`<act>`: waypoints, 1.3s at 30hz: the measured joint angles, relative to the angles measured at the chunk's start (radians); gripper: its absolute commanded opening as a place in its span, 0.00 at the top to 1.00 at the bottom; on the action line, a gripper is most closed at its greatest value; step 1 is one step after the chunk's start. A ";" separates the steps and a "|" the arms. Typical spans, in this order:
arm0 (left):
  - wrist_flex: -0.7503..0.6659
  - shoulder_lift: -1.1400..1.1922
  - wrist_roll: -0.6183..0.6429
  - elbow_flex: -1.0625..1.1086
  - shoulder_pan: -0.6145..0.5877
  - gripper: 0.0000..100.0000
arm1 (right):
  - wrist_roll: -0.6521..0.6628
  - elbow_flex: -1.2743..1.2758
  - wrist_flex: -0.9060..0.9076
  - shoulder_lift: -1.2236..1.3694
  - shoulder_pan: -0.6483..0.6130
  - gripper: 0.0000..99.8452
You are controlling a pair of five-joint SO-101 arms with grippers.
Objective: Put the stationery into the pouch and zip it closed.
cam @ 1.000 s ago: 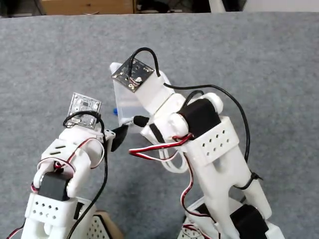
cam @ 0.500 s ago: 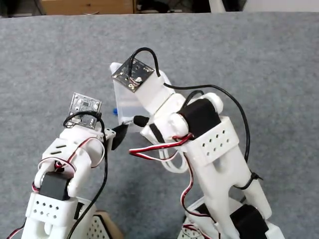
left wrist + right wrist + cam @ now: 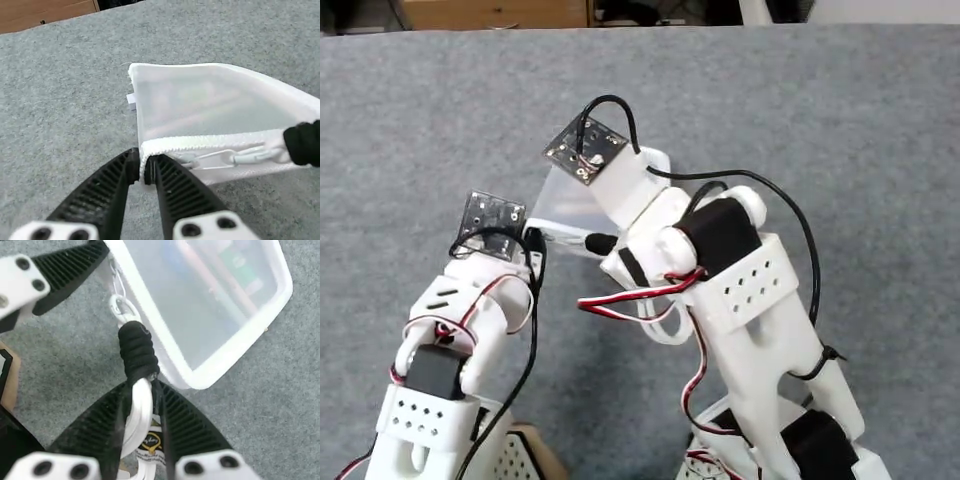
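A translucent white pouch (image 3: pixel 570 205) lies on the grey felt between my two arms. Through its wall in the right wrist view I make out stationery (image 3: pixel 235 265), blurred green, blue and orange shapes. My left gripper (image 3: pixel 145 167) is shut on the pouch (image 3: pixel 210 110) at its corner, at one end of the zipper. The zipper pull (image 3: pixel 235 157) lies along the zipper, tied to a white cord with a black wrapped end (image 3: pixel 137 352). My right gripper (image 3: pixel 142 387) is shut on that cord beside the pouch (image 3: pixel 210 305).
The left arm (image 3: pixel 470 300) and the right arm (image 3: pixel 740 280) crowd the near side of the grey felt table (image 3: pixel 840 120). A wooden cabinet (image 3: pixel 490 12) stands past the far edge. Open felt lies to the far left and right.
My left gripper has moved left, and the pouch's corner has gone with it. The pouch has swung slightly and its near edge has lifted. The right arm has barely moved.
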 measured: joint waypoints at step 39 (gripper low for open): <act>0.925 0.330 0.480 -1.185 0.284 0.97 | -0.006 -0.094 0.006 -0.292 0.023 0.99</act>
